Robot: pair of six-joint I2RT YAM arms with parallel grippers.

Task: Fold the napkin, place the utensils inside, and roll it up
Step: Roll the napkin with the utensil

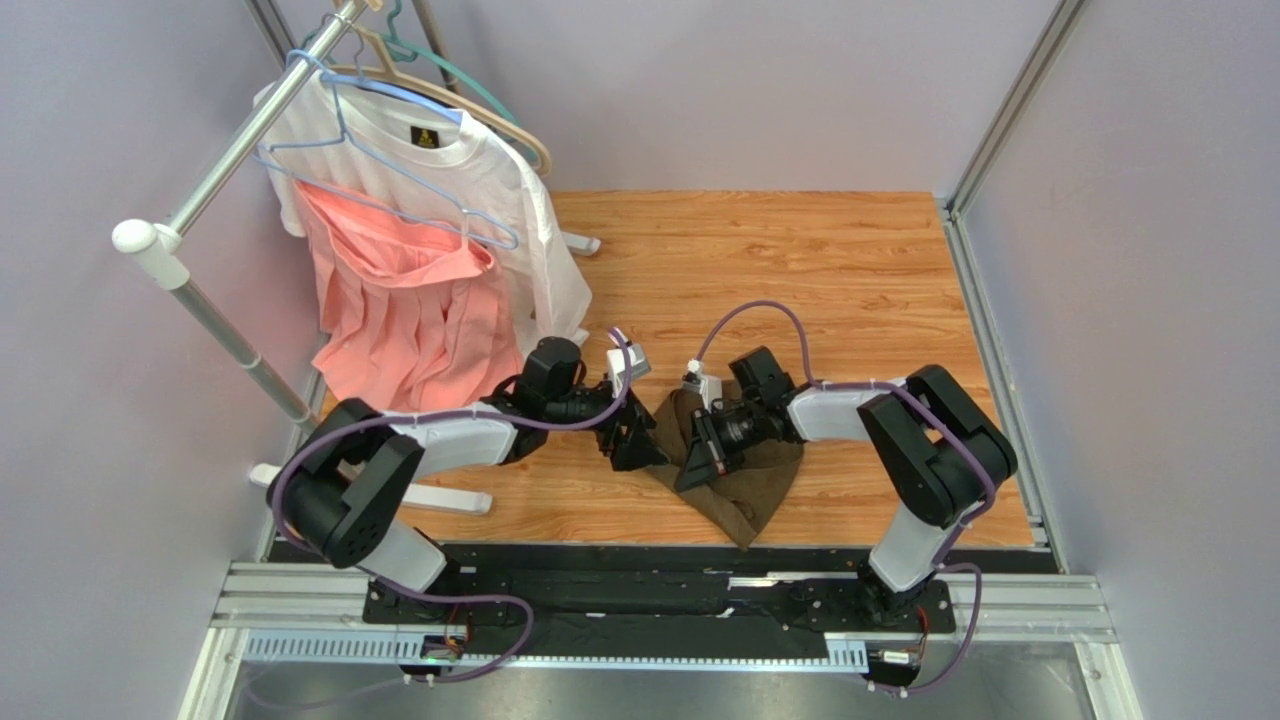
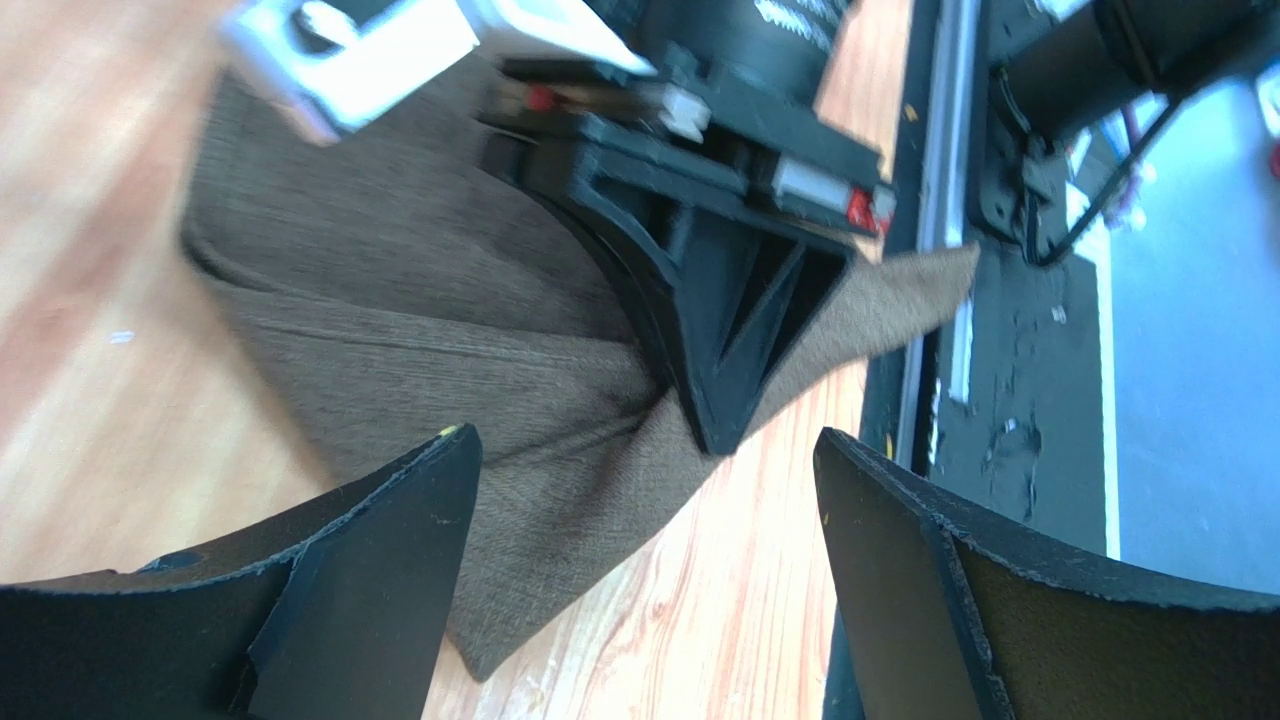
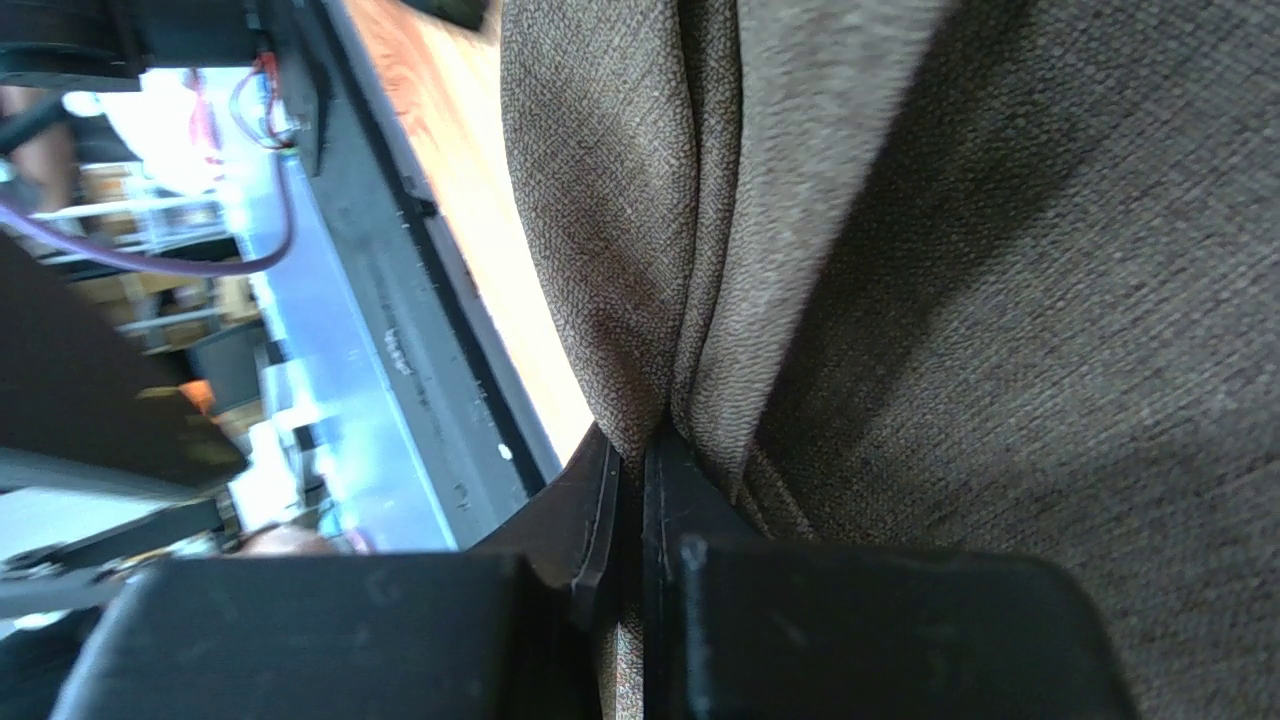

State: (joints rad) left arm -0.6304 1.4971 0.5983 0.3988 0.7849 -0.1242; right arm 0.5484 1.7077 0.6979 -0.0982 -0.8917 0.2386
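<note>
While the right gripper (image 3: pixel 643 450) pinched a fold of the napkin (image 1: pixel 756 492), the left gripper (image 2: pixel 642 438) had its fingers (image 2: pixel 376 570) wide apart just beside it.

Two robot arms, the left arm (image 1: pixel 436 435) and the right arm (image 1: pixel 902 413), are flanking one olive-brown napkin (image 1: pixel 759 495) as one white T-shirt (image 1: pixel 481 173) and one pink garment (image 1: pixel 398 323) are hanging from one rack (image 1: pixel 138 237).

A high camera behind me looks down on the table (image 1: pixel 812 255). Both my wrist cameras sit close against the napkin (image 2: pixel 436 315), which every view shares.
</note>
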